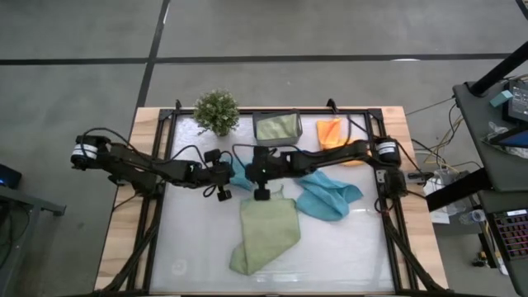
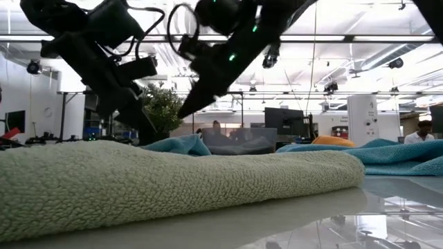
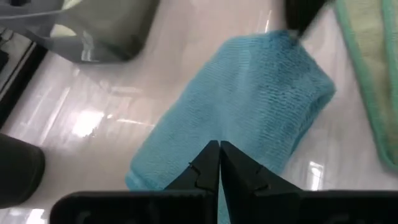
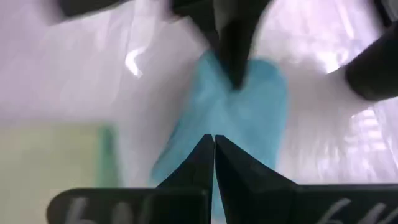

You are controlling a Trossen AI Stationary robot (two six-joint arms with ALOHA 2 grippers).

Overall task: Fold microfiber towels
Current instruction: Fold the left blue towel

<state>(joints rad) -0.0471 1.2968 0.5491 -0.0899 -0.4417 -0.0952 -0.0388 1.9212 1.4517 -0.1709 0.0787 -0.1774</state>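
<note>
White tabletop (image 1: 346, 247): small teal towel (image 1: 240, 175) lies folded at centre, between both pincers. Left gripper (image 1: 223, 194) and right gripper (image 1: 261, 195) both closed, empty, flanking it; its long axis runs away from the left gripper, which is marginally nearer.

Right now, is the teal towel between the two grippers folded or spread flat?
Folded: the teal towel lies as a thick, rounded bundle with doubled layers, not flat.

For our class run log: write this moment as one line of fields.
left claw: shut, over folded teal towel | right claw: shut, over same towel | green towel: loosely folded
</note>
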